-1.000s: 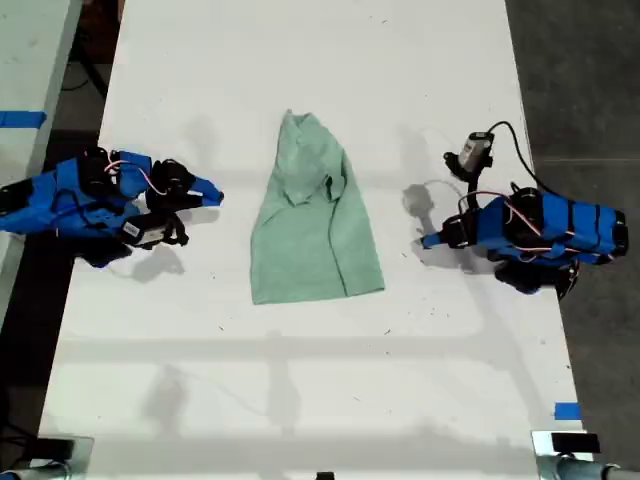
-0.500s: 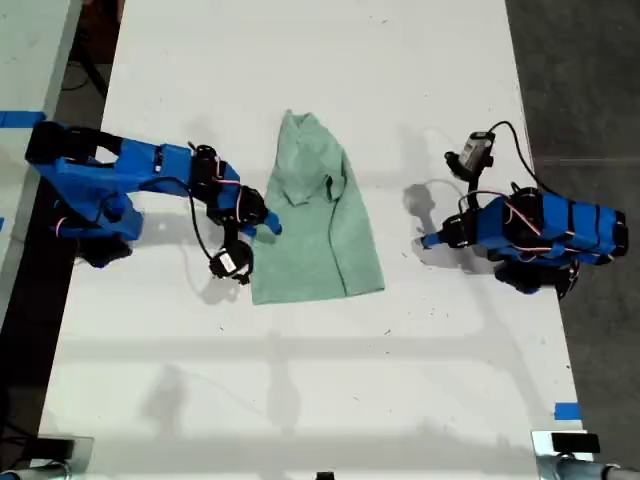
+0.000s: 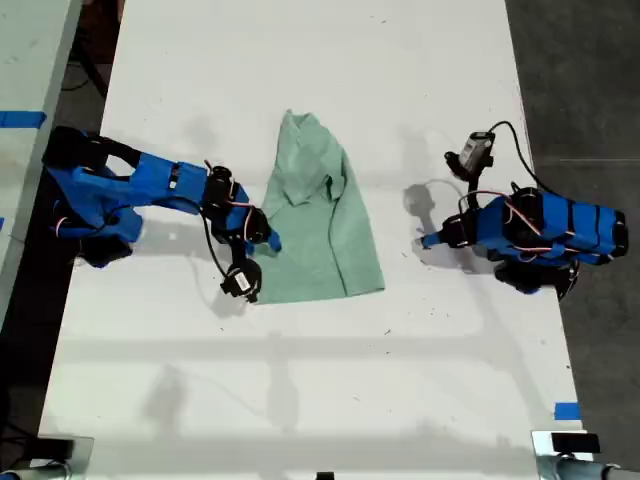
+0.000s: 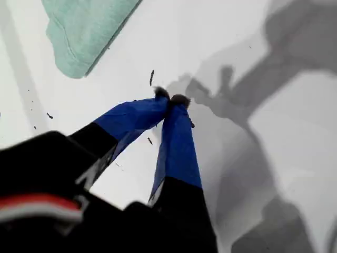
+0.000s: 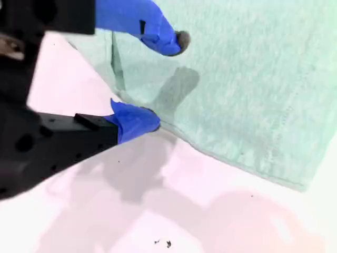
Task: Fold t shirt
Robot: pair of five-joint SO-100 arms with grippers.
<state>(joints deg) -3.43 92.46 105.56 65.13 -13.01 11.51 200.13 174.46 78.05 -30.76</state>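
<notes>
The t shirt (image 3: pixel 315 215) lies partly folded in the middle of the white desk (image 3: pixel 300 400). My second pincer (image 5: pixel 158 81) is spread open at the shirt's hem edge on the exterior view's left, one tip over the cloth, one at the desk. My first pincer (image 4: pixel 169 98) is clenched empty on bare desk at the exterior view's right, beside a small loose camera (image 3: pixel 474 152) on a black cable.

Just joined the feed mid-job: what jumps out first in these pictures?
The mint-green t shirt lies wrinkled mid-table. My second gripper, jaws open, straddles its edge on the exterior view's left. My first gripper sits shut on bare table on the exterior view's right, apart from the cloth.
</notes>
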